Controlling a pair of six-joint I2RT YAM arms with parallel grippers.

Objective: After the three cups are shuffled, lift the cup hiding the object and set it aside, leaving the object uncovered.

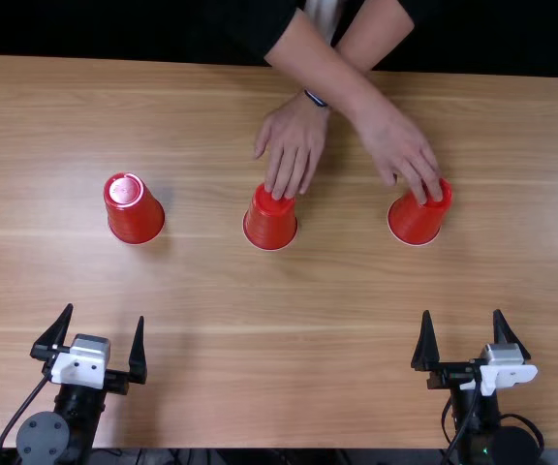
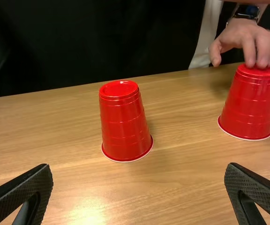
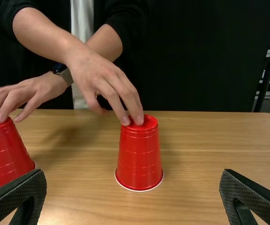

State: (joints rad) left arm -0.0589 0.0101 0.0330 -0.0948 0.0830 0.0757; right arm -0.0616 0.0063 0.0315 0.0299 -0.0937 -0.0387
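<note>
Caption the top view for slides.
Crossed hands touch middle cup and right cup; left cup untouched; left gripper, right gripper open.

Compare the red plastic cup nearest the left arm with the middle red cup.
The red plastic cup nearest the left arm stands untouched; the middle red cup has a person's hand on top. The first ends the row; the middle cup sits between two. Both stand inverted.

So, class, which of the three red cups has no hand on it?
The left cup, standing alone; one hand rests on the middle cup, the other hand on the right cup.
</note>
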